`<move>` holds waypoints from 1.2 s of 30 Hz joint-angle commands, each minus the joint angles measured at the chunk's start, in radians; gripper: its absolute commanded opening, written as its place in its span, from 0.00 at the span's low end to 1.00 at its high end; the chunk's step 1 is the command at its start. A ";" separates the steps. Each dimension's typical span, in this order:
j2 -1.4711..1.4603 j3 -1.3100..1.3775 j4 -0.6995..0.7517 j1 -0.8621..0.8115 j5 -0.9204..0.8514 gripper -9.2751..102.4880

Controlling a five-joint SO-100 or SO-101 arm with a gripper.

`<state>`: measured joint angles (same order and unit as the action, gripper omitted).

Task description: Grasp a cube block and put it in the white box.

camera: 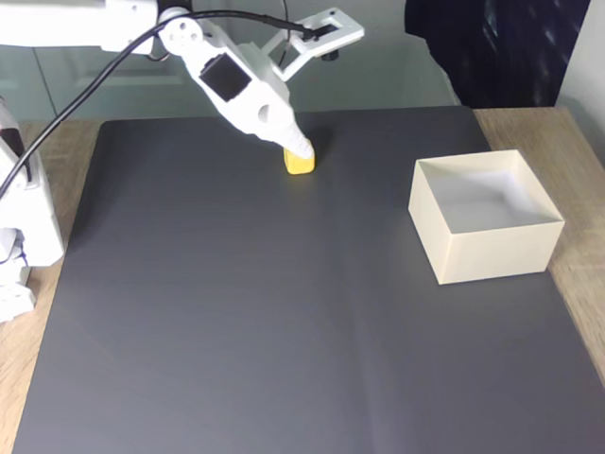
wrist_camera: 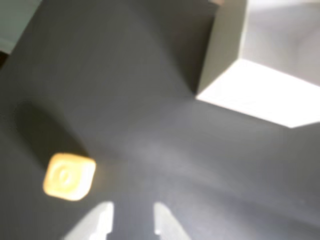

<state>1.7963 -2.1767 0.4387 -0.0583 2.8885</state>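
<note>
Two white fingertips [wrist_camera: 107, 225] poke up from the bottom of the wrist view, spread apart with nothing between them, so the gripper [wrist_camera: 132, 222] is released. Yellow cube block [wrist_camera: 69, 176] sits on the dark mat [camera: 284, 312] just left of them, embossed face up, while the white box [camera: 485, 218] stands well apart on the mat's right in the fixed view.

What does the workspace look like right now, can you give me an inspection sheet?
Surface: dark grey mat on a wooden table.
Job's things: small yellow cube block on the mat near its far edge; square cream-white box, open and empty, at the mat's right side in the fixed view.
Clutter: nothing seen.
Gripper: white gripper, jaws apart, cube beside them, not between, in the wrist view.
Cables: black cable along the arm.
Surroundings: dark fabric behind the table.
</note>
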 commanded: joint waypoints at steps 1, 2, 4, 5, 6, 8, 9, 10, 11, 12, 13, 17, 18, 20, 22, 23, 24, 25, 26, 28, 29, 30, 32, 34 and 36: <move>-0.002 0.052 -0.015 0.026 0.000 0.23; -0.005 0.052 -0.015 0.032 -0.003 0.25; -0.012 0.052 -0.026 0.041 -0.005 0.29; -0.015 0.052 -0.029 0.046 -0.005 0.30; -0.021 0.054 -0.032 0.051 -0.006 0.31; -0.031 0.055 -0.038 0.060 -0.005 0.33; -0.037 0.055 -0.046 0.064 -0.005 0.34; -0.043 0.057 -0.051 0.071 -0.003 0.35; -0.052 0.061 -0.051 0.075 -0.005 0.35; -0.064 0.066 -0.054 0.080 -0.005 0.35; -0.080 0.071 -0.060 0.081 -0.006 0.35; -0.155 0.118 -0.071 0.080 -0.014 0.35; -0.167 0.124 -0.072 0.080 -0.014 0.35; -0.186 0.132 -0.077 0.080 -0.014 0.35; -0.198 0.132 -0.080 0.081 -0.015 0.35; -0.207 0.132 -0.080 0.084 -0.021 0.35; -0.213 0.132 -0.080 0.087 -0.021 0.35; -0.221 0.132 -0.080 0.092 -0.020 0.35; -0.227 0.132 -0.086 0.097 -0.020 0.35; -0.242 0.132 -0.098 0.107 -0.021 0.35; -0.250 0.132 -0.101 0.112 -0.028 0.35; -0.256 0.132 -0.103 0.117 -0.035 0.35; -0.268 0.132 -0.109 0.127 -0.035 0.35; -0.279 0.132 -0.118 0.137 -0.038 0.35; -0.293 0.132 -0.132 0.144 -0.040 0.35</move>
<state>1.5033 -2.0877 0.3267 0.0675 2.8609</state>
